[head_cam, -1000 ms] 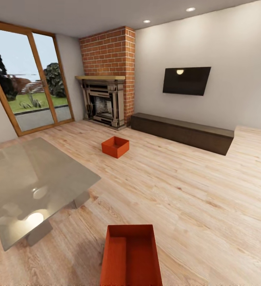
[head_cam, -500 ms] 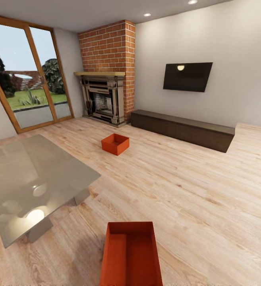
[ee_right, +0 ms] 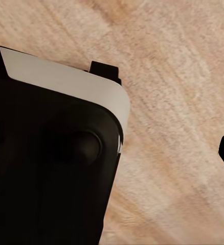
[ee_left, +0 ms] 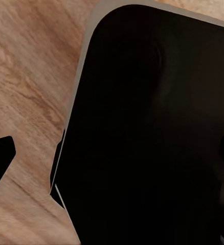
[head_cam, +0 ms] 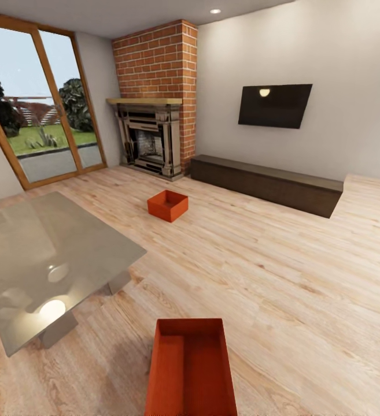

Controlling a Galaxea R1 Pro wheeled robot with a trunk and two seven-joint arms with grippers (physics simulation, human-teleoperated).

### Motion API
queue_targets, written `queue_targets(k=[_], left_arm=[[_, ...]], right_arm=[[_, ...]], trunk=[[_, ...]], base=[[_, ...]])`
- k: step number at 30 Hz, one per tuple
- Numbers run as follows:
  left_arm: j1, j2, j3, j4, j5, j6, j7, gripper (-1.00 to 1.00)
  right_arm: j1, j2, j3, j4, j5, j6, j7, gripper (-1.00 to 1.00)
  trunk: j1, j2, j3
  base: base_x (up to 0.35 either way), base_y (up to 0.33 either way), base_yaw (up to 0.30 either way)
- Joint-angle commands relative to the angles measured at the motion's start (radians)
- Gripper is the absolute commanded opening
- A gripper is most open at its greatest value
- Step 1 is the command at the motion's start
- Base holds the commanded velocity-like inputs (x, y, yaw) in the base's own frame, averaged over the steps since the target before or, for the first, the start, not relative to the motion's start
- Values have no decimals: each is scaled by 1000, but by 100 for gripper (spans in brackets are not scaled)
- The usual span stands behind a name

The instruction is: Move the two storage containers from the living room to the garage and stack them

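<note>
We see near container (head_cam: 191,370) and far container (head_cam: 168,205) on plank floor (head_cam: 282,271) in head view; wrist views: dark robot body over planks, probably base; finger opening unclear for both grippers.

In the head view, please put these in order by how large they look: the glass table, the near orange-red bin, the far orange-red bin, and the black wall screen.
1. Grey glass table, largest.
2. Near orange-red rectangular bin, partly cut off by the picture's edge.
3. Black flat wall screen.
4. Far orange-red bin, smallest.

Both bins look alike in shape; distance from the camera may explain their difference.
</note>
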Motion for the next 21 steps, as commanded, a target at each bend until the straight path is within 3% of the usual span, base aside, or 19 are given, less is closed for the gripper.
queue_targets(k=[1, 21], left_arm=[[0, 0, 0, -1, 11, 2, 0, 100], [0, 0, 0, -1, 11, 2, 0, 100]], right_arm=[[-1, 0, 9, 3, -9, -6, -1, 100], [-1, 0, 8, 3, -10, -8, -1, 100]], trunk=[[0, 0, -2], [0, 0, -35]], base=[[0, 0, 0], [0, 0, 0]])
